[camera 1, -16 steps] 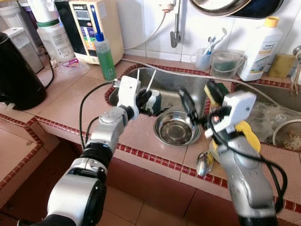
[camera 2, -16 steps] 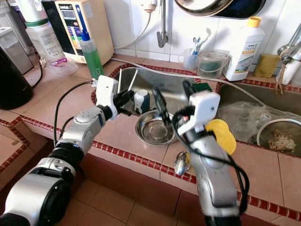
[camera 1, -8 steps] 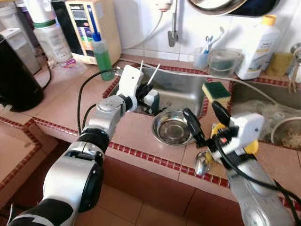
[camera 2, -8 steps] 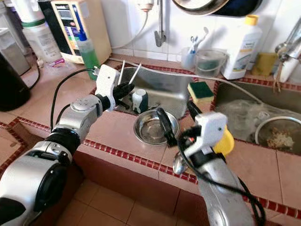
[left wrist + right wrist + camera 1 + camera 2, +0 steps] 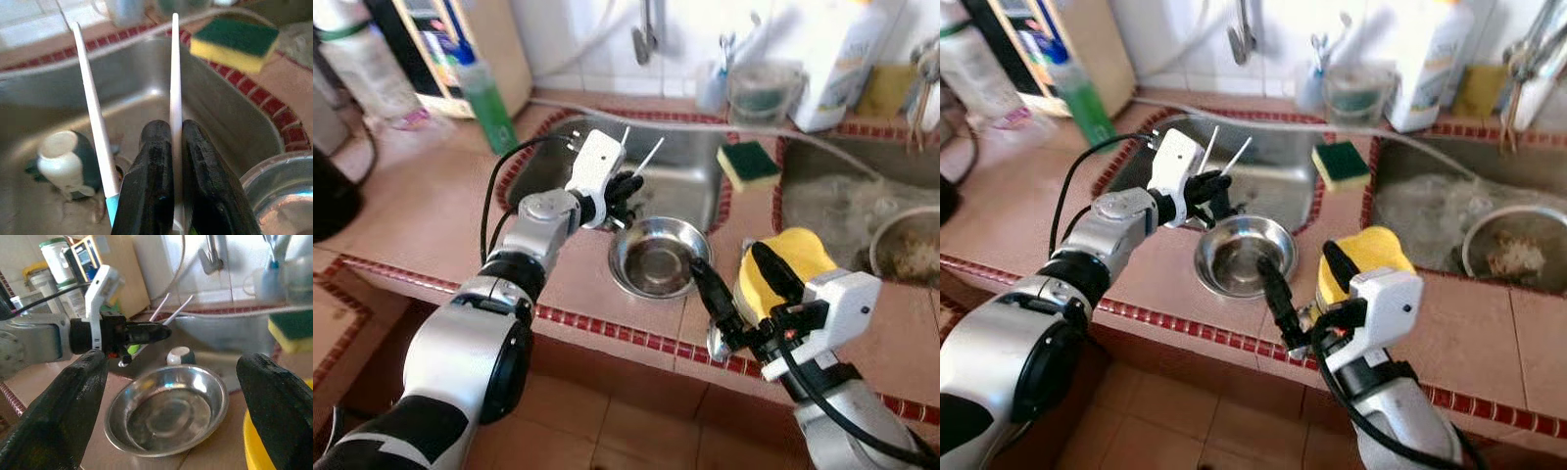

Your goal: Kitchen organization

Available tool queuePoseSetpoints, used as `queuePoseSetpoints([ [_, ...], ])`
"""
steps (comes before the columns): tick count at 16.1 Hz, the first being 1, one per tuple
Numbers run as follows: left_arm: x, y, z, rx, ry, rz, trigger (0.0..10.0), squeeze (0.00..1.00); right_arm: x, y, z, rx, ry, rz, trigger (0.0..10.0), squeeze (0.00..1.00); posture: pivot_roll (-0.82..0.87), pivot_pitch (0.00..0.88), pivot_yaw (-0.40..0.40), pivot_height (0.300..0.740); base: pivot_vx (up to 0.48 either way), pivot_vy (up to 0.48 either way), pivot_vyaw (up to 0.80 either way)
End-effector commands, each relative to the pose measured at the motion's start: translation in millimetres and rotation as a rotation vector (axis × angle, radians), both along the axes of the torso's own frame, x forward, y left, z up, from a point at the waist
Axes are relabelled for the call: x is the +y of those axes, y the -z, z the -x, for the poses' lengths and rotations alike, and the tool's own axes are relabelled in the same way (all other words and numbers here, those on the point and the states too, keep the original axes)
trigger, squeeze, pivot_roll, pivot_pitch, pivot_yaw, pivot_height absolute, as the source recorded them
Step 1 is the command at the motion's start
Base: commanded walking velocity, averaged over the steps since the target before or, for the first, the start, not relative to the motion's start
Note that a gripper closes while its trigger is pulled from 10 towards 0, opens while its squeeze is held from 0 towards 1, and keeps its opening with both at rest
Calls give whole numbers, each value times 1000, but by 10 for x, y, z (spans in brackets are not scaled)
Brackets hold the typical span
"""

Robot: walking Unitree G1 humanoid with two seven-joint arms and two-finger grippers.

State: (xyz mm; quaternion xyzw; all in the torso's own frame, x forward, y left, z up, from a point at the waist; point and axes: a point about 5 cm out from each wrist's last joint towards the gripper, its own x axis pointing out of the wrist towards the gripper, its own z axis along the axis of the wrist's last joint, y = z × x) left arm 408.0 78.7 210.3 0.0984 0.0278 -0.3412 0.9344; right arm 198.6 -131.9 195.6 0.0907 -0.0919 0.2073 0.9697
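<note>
The stainless steel sink basin (image 5: 680,176) is sunk in the terracotta tiled counter (image 5: 421,211), and the task's things sit at its near rim. At 6 o'clock of the basin a round steel bowl (image 5: 658,259) rests on the tiles, probably waiting to be cleared. At 3 o'clock of the bowl lies a yellow open plastic bowl (image 5: 783,269); a green-and-yellow sponge (image 5: 747,164) lies on the rim at 1 o'clock.

The left gripper (image 5: 172,166), at 10 o'clock of the bowl, has its fingers pinched tight on a pair of thin white chopsticks (image 5: 175,73), tips fanned upward over the basin, likely lifted clear for sorting. Down in the basin a small white-topped dark cup (image 5: 66,164) lies tipped.

The right gripper (image 5: 1310,284), at 5 o'clock of the bowl, has its fingers spread wide and empty; the bowl sits between them in its wrist view, so it seems poised to take it.
</note>
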Motion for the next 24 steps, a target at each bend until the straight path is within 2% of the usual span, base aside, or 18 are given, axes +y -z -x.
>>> queuePoseSetpoints([
  [1, 43, -45, -17, -7, 3, -31, 10000, 0, 41, -32, 54, 0, -21, -20, 10000, 0, -368, 272, 167, 740, 0, 0, 0],
  [4, 33, -121, -25, -14, 43, -71, 10000, 0, 82, -61, 158, 31, -41, -64, 10000, 0, -370, 309, 185, 740, 0, 0, 0],
  [7, 69, -151, -36, -20, 45, -106, 10000, 0, 85, -55, 214, 44, -29, -67, 10000, 0, -381, 308, 193, 740, 0, 0, 0],
  [10, 89, -181, -52, -29, 19, -115, 10000, 0, 103, -52, 232, 50, -34, -73, 10000, 0, -385, 301, 198, 740, 0, 0, 0],
  [16, 68, -216, -50, -25, 42, -108, 10000, 0, 119, -58, 226, 51, -30, -80, 10000, 0, -380, 304, 210, 740, 0, 0, 0],
  [17, 80, -226, -57, -25, 29, -101, 10000, 282, 122, -61, 222, 48, -26, -81, 10000, 0, -383, 304, 214, 740, 0, 0, 0],
  [18, 82, -228, -58, -22, 27, -96, 10000, 729, 123, -62, 221, 47, -25, -81, 10000, 0, -383, 305, 215, 740, 0, 0, 0],
  [19, 83, -234, -60, -26, 24, -98, 10000, 925, 125, -60, 220, 48, -22, -82, 10000, 0, -384, 303, 217, 740, 0, 0, 0],
  [20, 84, -235, -60, -24, 24, -96, 10000, 1000, 126, -62, 217, 47, -21, -81, 10000, 0, -386, 304, 218, 740, 0, 0, 0],
  [24, 81, -259, -63, -24, 24, -83, 10000, 1000, 119, -74, 206, 39, -13, -78, 10000, 0, -384, 312, 219, 740, 0, 0, 0],
])
